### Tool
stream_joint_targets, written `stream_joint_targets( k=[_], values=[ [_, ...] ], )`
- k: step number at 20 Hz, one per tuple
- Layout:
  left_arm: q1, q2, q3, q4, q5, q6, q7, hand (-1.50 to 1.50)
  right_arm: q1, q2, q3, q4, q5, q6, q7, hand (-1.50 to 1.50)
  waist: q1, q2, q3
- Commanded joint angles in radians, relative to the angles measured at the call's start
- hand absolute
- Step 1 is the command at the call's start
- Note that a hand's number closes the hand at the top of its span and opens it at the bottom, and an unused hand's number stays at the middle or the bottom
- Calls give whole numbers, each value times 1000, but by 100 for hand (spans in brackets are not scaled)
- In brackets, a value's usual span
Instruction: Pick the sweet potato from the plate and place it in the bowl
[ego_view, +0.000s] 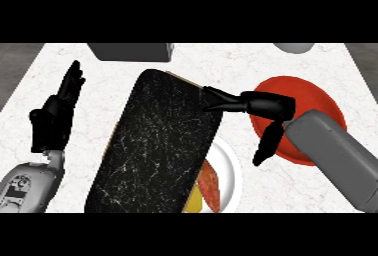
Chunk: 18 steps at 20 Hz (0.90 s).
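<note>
The reddish sweet potato (212, 186) lies on a white plate (232, 169) at the lower middle, beside a yellow item (193, 202). A large black speckled slab (162, 145) hides much of the plate. The red bowl (310, 92) sits to the right, above the plate. My right hand (266, 104) hovers over the bowl's left part, open, fingers stretched left toward the slab's upper edge and thumb pointing down. It holds nothing and is above and right of the sweet potato. My left hand (55, 115) rests open at the left, fingers up.
A grey box-like object (133, 51) stands at the counter's back edge, and a grey rounded object (294, 47) sits at the back right. The black slab has a tan rim and lies slanted across the counter's middle. The white marbled counter (88, 85) shows between the slab and my left hand.
</note>
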Motion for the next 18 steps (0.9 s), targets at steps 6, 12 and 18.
stream_joint_targets(
  k=[6, 12, 18],
  values=[
    [45, -12, 20, -11, -13, 0, -27, 0, -15, 52, 171, -23, 150, 86, -92, -150, -19, -2, -1],
    [17, -23, 17, -67, -42, 11, 64, 0, -32, 87, 236, -36, 253, 86, 18, -150, -25, -4, -1],
    [33, -49, 25, -45, -66, -8, 39, 0, -15, 182, 231, 49, 390, 39, 62, -150, -28, -4, -1]
  ],
)
